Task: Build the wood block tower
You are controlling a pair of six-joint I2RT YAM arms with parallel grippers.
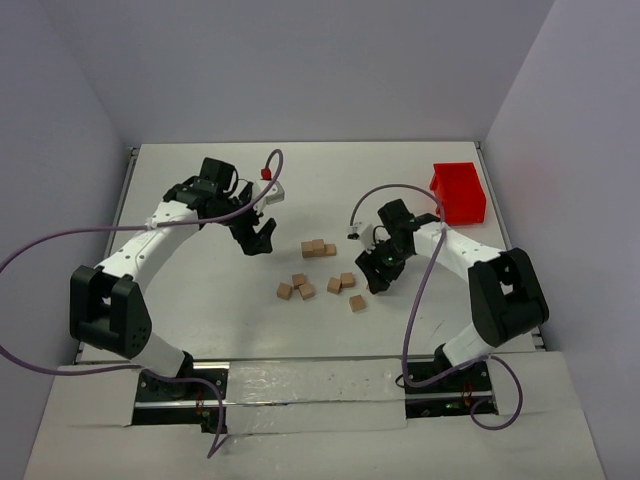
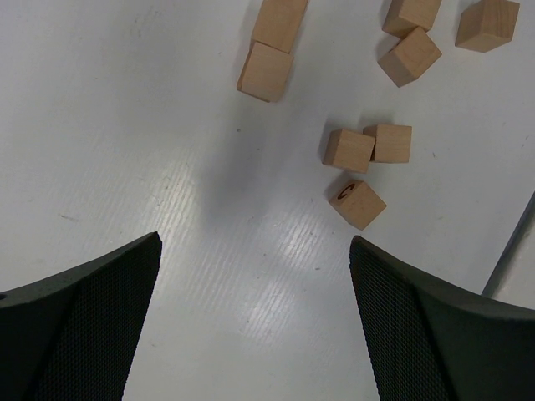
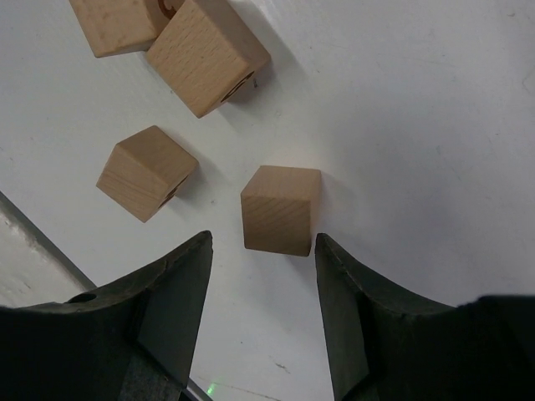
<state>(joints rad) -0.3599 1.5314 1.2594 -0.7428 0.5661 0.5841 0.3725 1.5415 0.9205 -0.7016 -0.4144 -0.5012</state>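
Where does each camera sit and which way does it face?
Top external: above, behind the bases, looking down at the table; left arm and right arm show.
Left wrist: looks down past the open left hand at scattered wood blocks.
Right wrist: looks down past the right hand at one block by its fingertips.
Shared: all show wood blocks.
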